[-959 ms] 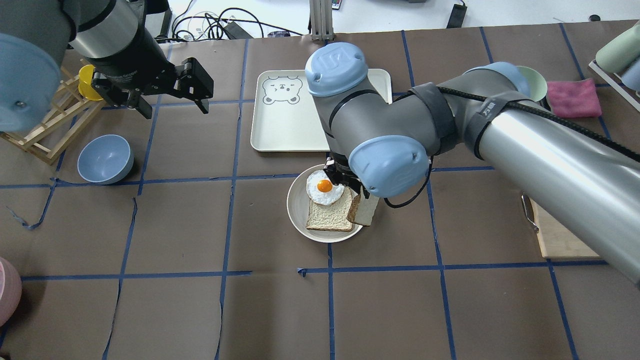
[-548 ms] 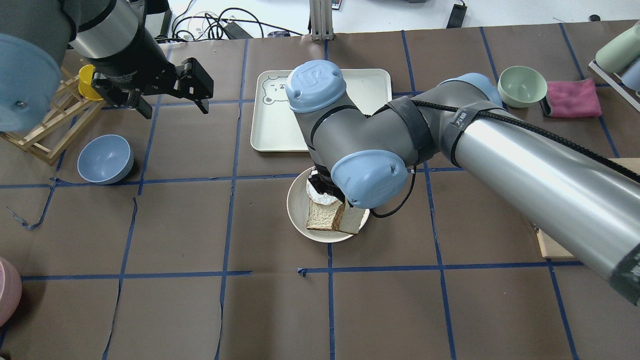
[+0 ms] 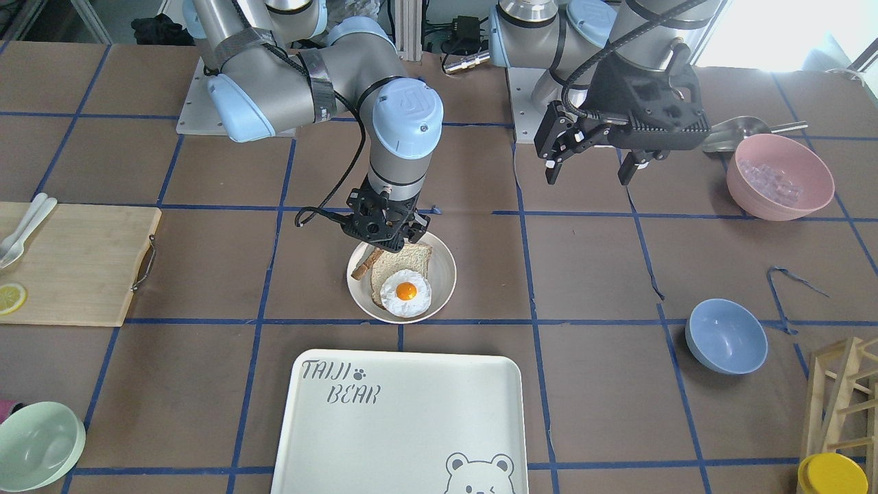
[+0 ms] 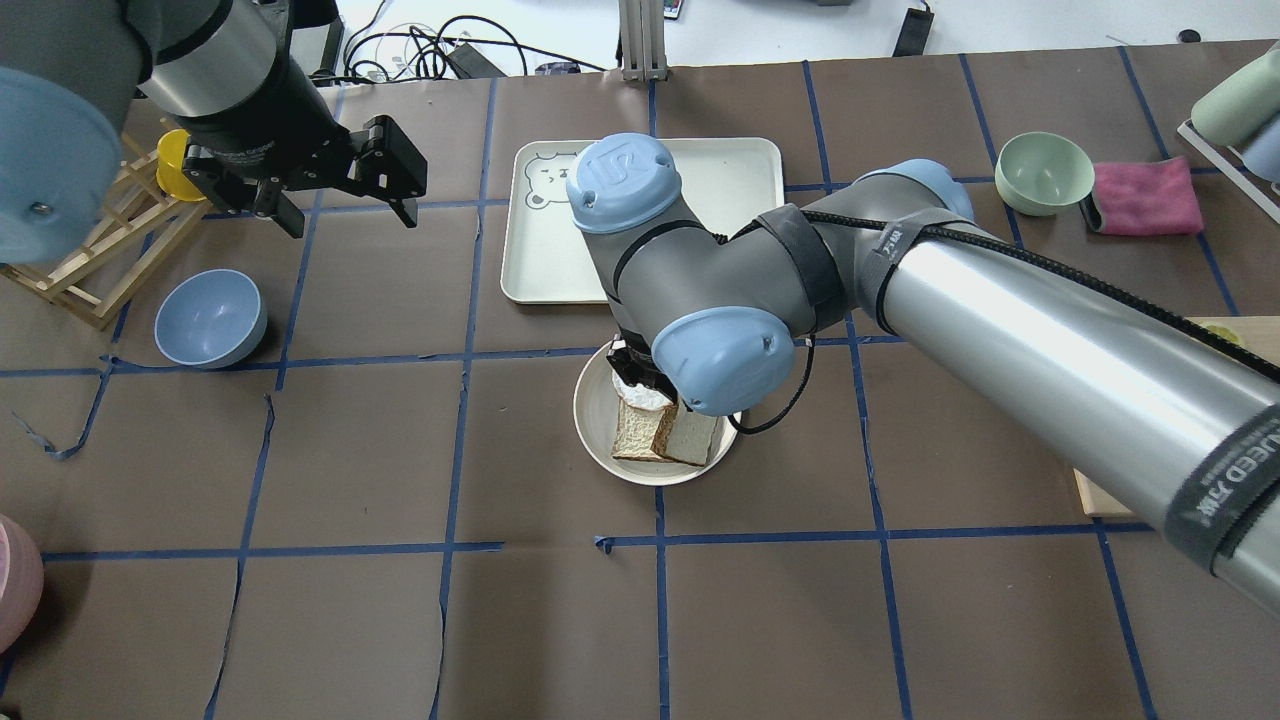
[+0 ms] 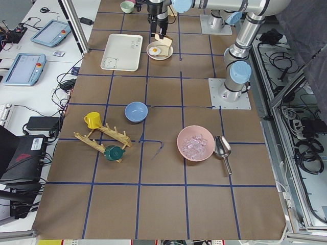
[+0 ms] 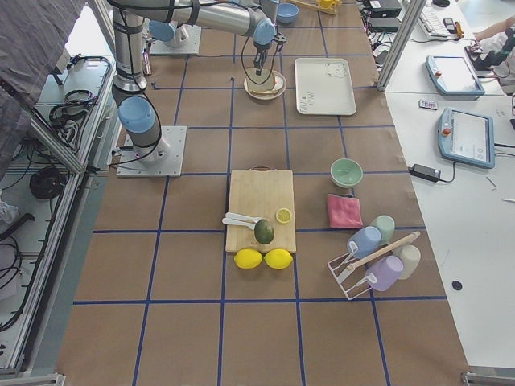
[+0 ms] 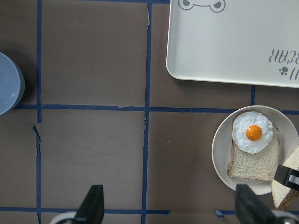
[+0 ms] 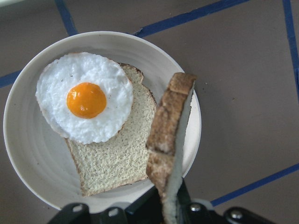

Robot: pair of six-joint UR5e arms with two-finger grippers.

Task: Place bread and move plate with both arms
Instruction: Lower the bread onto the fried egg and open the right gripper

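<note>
The cream plate holds a tan slice with a fried egg on it. My right gripper is shut on the bread, a dark-crusted slice held on edge over the plate's side. In the overhead view the bread hangs over the plate, with the wrist hiding the egg. In the front view the right gripper stands above the plate. My left gripper is open and empty, high and well left of the plate; it also shows in the front view.
The white bear tray lies just behind the plate. A blue bowl and a wooden rack are at the left. A green bowl, a pink cloth and a cutting board are on the right arm's side.
My right arm has swung toward the view's left with the bread, bringing it from the plate's edge over the plate; its wrist now hides the egg. The left arm has not moved.
</note>
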